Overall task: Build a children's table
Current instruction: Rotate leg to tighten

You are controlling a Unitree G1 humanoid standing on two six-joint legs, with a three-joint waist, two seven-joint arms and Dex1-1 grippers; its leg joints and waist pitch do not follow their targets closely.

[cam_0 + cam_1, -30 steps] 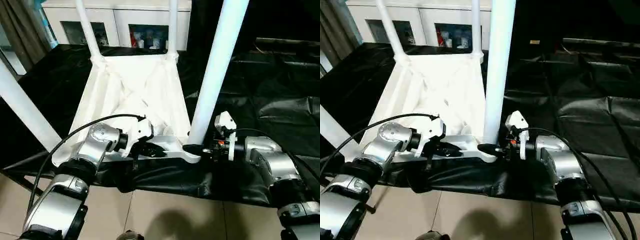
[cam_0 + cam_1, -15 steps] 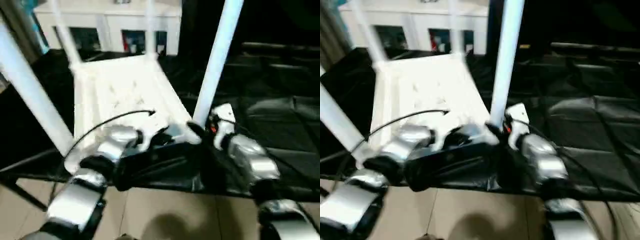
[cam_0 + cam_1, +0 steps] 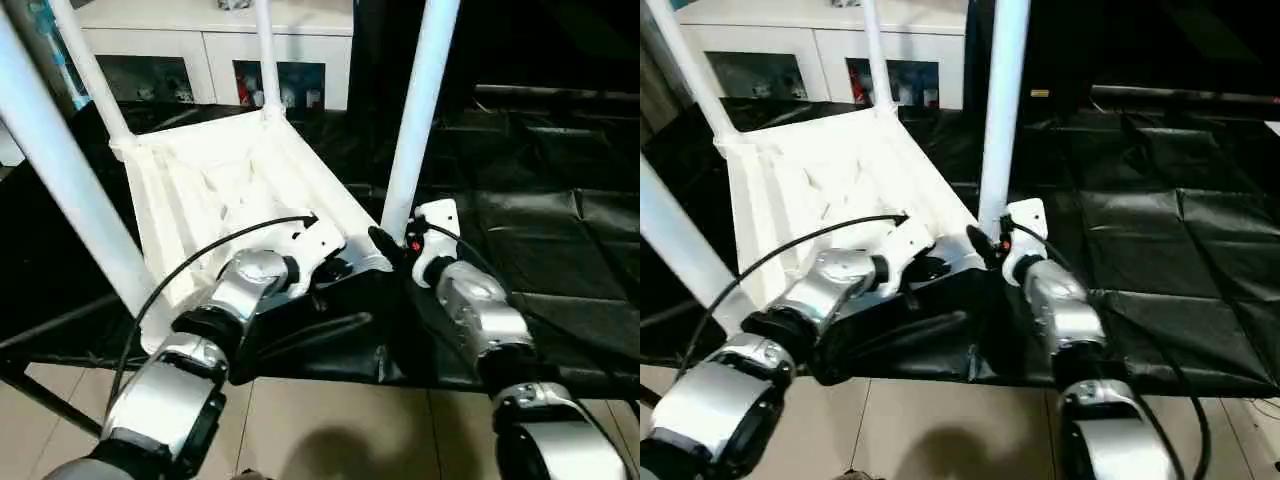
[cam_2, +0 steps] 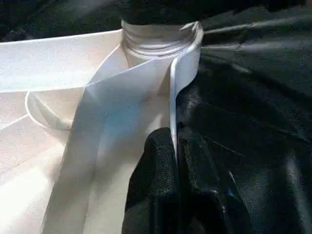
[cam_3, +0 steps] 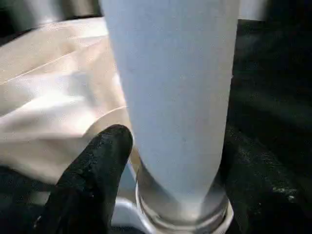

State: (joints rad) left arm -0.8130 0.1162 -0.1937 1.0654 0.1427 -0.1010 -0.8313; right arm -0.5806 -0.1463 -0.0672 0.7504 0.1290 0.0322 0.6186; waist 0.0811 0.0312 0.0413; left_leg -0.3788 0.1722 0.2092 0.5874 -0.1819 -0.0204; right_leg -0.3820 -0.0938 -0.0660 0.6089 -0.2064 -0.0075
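The children's table lies upside down on the black-draped work table, its ribbed underside (image 3: 230, 170) facing up and its white legs standing upright. My left gripper (image 3: 335, 270) is shut on the thin near rim (image 4: 183, 78) of the table top, close to the corner socket. My right gripper (image 3: 385, 243) sits at the base of the near right leg (image 3: 415, 110). Its black fingers stand open on either side of that leg. The near left leg (image 3: 70, 170) rises at the left.
The black cloth (image 3: 540, 220) spreads wide to the right and bunches at the front edge under my forearms. A white cabinet (image 3: 200, 40) with glass doors stands behind. Tiled floor (image 3: 330, 420) lies below the edge. A black cable (image 3: 200, 255) loops over my left arm.
The table has turned. The table's near edge now slants, its right corner farther back than before. Both grippers keep their places on the rim and the leg.
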